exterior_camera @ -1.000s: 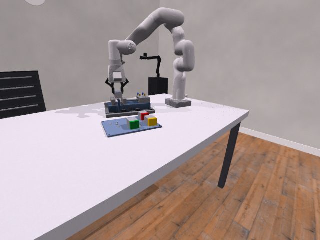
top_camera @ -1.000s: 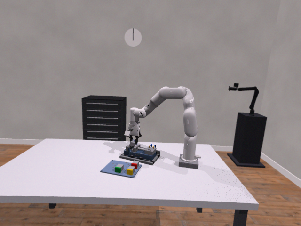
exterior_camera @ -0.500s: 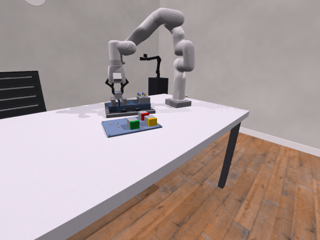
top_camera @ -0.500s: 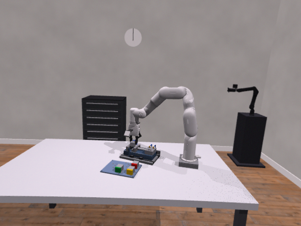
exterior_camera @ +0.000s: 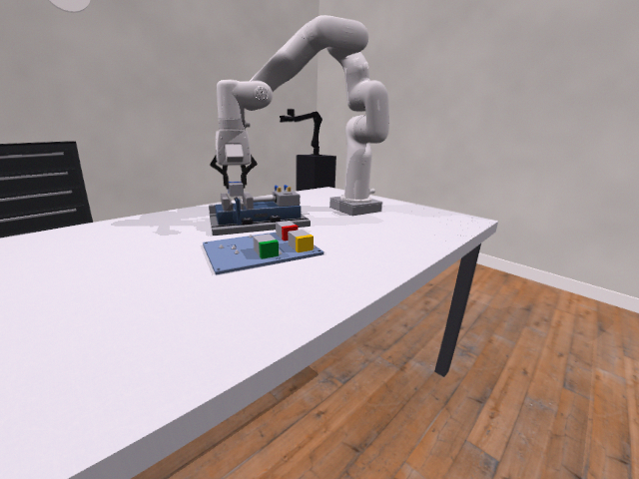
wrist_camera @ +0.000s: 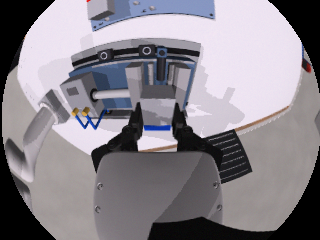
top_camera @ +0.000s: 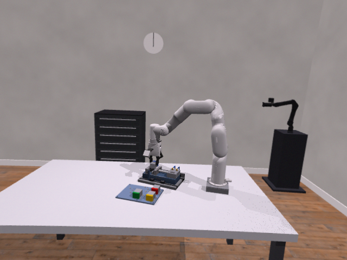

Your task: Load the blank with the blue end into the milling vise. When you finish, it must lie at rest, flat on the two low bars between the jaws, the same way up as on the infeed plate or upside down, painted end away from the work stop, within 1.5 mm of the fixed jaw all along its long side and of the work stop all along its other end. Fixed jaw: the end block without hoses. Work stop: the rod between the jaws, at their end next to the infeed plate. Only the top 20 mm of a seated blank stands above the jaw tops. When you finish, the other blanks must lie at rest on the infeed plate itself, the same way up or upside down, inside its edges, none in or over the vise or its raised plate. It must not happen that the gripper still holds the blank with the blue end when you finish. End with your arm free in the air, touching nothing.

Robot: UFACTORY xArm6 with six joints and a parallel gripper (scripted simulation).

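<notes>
While the arm arches over the counter, its claw points down above the vise and grips the blue-ended blank, one dark finger closed on each side. The blank is over the end of the vise away from the hoses, in line with the space between the fixed jaw and the moving jaw. Much of it shows above the jaw tops; how far its underside reaches down, and whether it touches either jaw, I cannot tell. Its blue end faces away from the work stop, a dark rod toward the infeed plate.

Blue hoses with brass-coloured fittings rise from the grey block at the vise's other end.

On the blue infeed plate, just beside the vise, rest three grey blanks: the green-ended blank, the yellow-ended blank and the red-ended blank. The red-ended one lies nearest the vise. All three lie apart from the claw. A dark drawer cabinet stands beyond the counter.
</notes>
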